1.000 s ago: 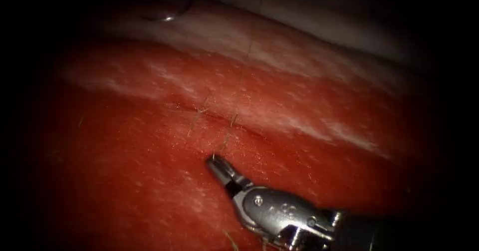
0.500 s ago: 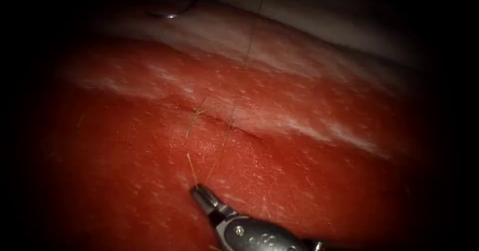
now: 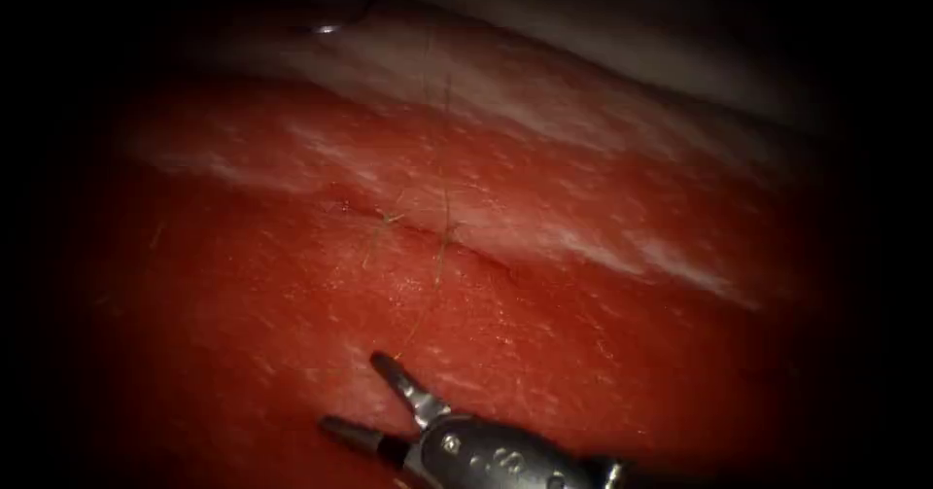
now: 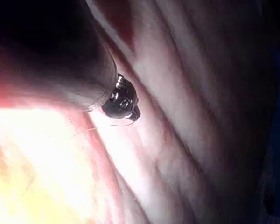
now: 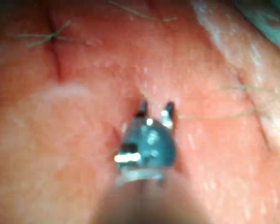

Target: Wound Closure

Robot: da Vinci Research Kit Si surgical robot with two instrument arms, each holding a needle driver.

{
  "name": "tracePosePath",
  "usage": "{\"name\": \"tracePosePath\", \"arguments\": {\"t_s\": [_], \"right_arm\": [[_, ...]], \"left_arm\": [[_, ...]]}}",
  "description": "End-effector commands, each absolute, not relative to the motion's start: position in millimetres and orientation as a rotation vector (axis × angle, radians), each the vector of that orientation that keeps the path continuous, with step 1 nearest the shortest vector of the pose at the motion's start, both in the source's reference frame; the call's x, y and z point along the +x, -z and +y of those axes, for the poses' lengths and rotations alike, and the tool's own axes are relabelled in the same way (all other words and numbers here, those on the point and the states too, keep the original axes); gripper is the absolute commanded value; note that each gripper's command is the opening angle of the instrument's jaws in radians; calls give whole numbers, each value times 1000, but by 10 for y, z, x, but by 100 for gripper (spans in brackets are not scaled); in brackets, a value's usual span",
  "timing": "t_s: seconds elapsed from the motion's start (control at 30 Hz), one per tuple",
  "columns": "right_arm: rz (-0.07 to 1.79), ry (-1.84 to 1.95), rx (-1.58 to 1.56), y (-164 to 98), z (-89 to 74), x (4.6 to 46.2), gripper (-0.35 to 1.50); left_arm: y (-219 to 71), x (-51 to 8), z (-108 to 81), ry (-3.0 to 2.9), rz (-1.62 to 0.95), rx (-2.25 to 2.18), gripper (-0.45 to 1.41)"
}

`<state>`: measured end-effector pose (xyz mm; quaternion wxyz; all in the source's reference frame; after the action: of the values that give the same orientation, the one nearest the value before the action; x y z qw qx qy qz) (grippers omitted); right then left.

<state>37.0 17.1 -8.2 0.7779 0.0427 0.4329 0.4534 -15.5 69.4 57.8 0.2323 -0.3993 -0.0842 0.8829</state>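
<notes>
The right arm's tool (image 3: pixel 362 398) lies low over the tissue (image 3: pixel 603 353), near the tissue's front edge in the endoscope view and on the near side of the cut (image 3: pixel 466 248). Its two jaws stand spread apart in a wide V — one pointing up toward the cut, the other out to the left — and nothing sits between them. The right wrist view shows the same tool (image 5: pixel 155 110) from behind, its two dark tips parted with bare red tissue (image 5: pixel 74 154) in the gap.

The thread (image 3: pixel 445 158) runs as a fine line from the pale far edge of the tissue down to the cut, crosses it at a stitch, and trails on toward the spread jaws, its end lying just beyond the upper tip and apart from it. A second stitch with short cut ends of thread (image 3: pixel 381 231) sits just to the left of the first on the cut. In the right wrist view a small crossed knot of thread (image 5: pixel 50 37) lies on the cut line (image 5: pixel 56 56), well apart from the tool.

The left arm's tool (image 4: pixel 122 101) appears in the left wrist view, close over pale tissue (image 4: pixel 186 140), with the curved needle at its tip — whether its jaws are parted or clamped cannot be told from here.
</notes>
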Motion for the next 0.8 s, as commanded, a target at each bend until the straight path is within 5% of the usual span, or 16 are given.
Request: {"name": "tracePosePath", "arguments": {"t_s": [0.03,0.67,0.7,0.73,0.77,0.8], "right_arm": [[941,-980,98,93,175,376,123],[973,-929,141,121,298,366,121],[973,-920,151,115,300,368,116],[985,-877,200,101,302,376,84],[994,-841,229,92,298,382,14],[994,-841,229,92,298,382,14]], "left_arm": [[-570,-154,688,-2423,-268,-1099,-35],[-336,-44,486,-2407,-396,-1149,-35],[-333,-42,483,-2408,-398,-1149,-35],[-328,-37,479,-2409,-400,-1149,-35],[-323,-32,477,-2416,-386,-1143,-35],[-323,-32,477,-2416,-386,-1143,-35]]}}
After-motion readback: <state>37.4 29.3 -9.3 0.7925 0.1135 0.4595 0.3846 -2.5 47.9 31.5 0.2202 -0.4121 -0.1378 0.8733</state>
